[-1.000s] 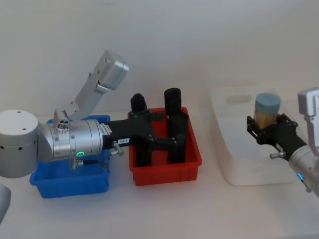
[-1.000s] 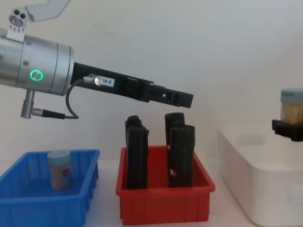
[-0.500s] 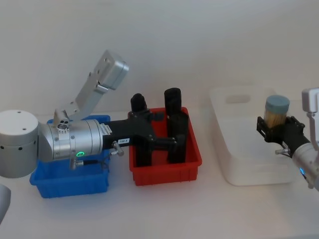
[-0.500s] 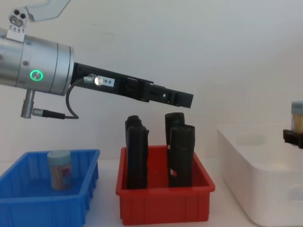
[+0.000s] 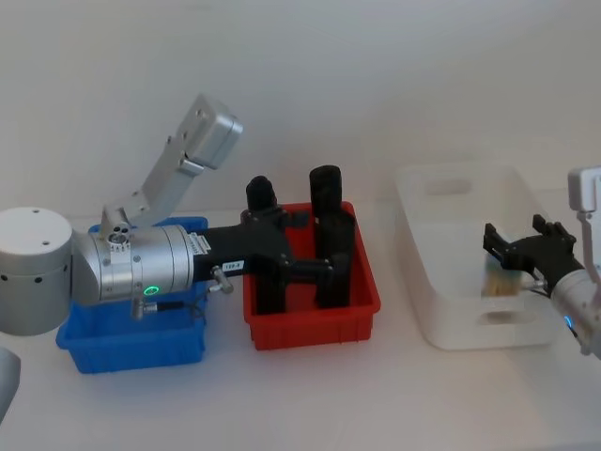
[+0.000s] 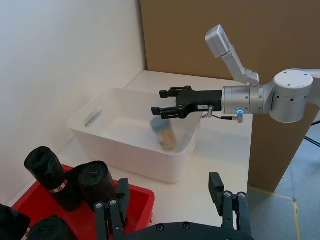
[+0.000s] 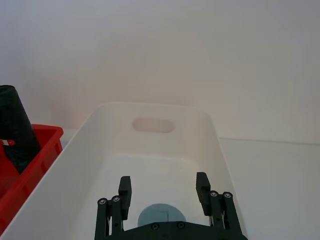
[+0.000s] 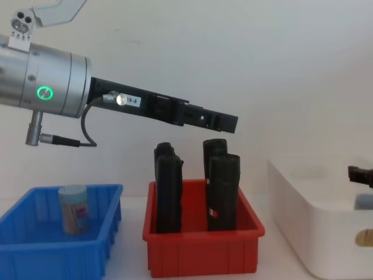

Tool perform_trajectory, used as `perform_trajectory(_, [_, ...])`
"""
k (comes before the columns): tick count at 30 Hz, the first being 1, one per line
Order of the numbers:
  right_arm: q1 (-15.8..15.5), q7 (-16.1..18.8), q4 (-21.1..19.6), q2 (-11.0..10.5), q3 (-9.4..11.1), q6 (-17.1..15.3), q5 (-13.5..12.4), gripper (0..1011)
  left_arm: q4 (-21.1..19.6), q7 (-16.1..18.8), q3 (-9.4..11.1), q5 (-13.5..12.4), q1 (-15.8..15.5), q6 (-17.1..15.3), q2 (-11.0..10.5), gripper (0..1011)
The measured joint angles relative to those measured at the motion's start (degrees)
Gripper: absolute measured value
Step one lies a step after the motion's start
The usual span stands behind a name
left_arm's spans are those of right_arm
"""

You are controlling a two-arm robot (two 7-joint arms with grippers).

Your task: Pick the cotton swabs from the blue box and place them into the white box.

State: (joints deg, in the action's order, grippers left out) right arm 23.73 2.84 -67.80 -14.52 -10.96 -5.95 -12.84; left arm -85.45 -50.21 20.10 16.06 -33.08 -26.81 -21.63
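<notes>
While one tub (image 8: 74, 209) stands upright in the blue box (image 8: 35, 251) at eight o'clock of the head view, nearest the robot, the step in hand lies at four o'clock. There the right gripper (image 5: 514, 232) hangs over the white box (image 5: 441, 329) with its fingers spread and nothing between them, and a second tub (image 7: 161, 214) sits free below them inside that box, so I judge this placing as good as done. The next move calls for lifting that gripper clear of the rim, then fetching the tub in the blue box by coming straight down over its pale lid without knocking the blue wall. The left gripper (image 6: 169, 180), fingers apart and empty, hovers at six o'clock above the red bin (image 5: 310, 331) and its black rolls (image 8: 224, 192), closer to that reach. The blue-box tub's label bears a red mark but no words I can read. A white tag (image 8: 131, 101) on the left gripper seems to say "19-8", though I am unsure. Farther off, a roll's tag (image 6: 57, 187) is too small to read.
</notes>
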Motion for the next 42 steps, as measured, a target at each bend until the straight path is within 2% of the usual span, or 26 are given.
perform_trajectory(9, [0.24, -0.09, 0.67, 0.14, 0.15, 0.23, 0.16, 999, 0.0, 0.0, 0.0, 0.0, 0.0, 0.0, 0.0, 1000])
perform_trajectory(18, [-0.09, -0.39, 0.15, 0.12, 0.41, 1.93, -0.03, 1002, 0.0, 0.0, 0.0, 0.0, 0.0, 0.0, 0.0, 1000])
perform_trajectory(31, [-2.69, -1.39, -5.09, -0.71, 1.12, 5.26, -0.2, 1002, 0.0, 0.0, 0.0, 0.0, 0.0, 0.0, 0.0, 1000])
perform_trajectory(42, [-3.79, -1.82, -7.39, -1.08, 1.38, 6.18, -0.2, 1002, 0.0, 0.0, 0.0, 0.0, 0.0, 0.0, 0.0, 1000])
